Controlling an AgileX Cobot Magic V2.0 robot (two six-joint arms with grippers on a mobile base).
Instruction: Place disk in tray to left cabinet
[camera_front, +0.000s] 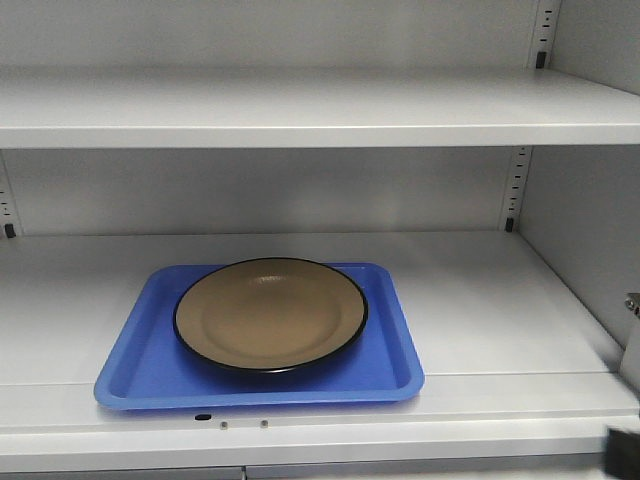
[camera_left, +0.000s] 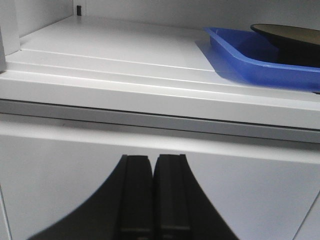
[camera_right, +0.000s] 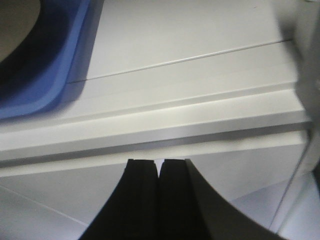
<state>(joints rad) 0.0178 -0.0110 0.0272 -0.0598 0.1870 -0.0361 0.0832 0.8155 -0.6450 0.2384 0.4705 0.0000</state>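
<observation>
We judge the placing step done: the tray (camera_front: 140, 372) sits on the cabinet's lower shelf (camera_front: 500, 300), near its front edge and left of middle, with the plate (camera_front: 270, 314) lying flat inside it. Both arms hang low in front of the cabinet (camera_front: 300, 105), apart from the tray. The left gripper (camera_left: 152, 195) has its jaws pressed together on nothing, and the right gripper (camera_right: 159, 195) likewise. What remains, as we read it, is only to back away without nudging the tray. The plate is round, shallow, glossy tan with a thin black rim; the tray is bright blue, low-walled, with rounded corners.
</observation>
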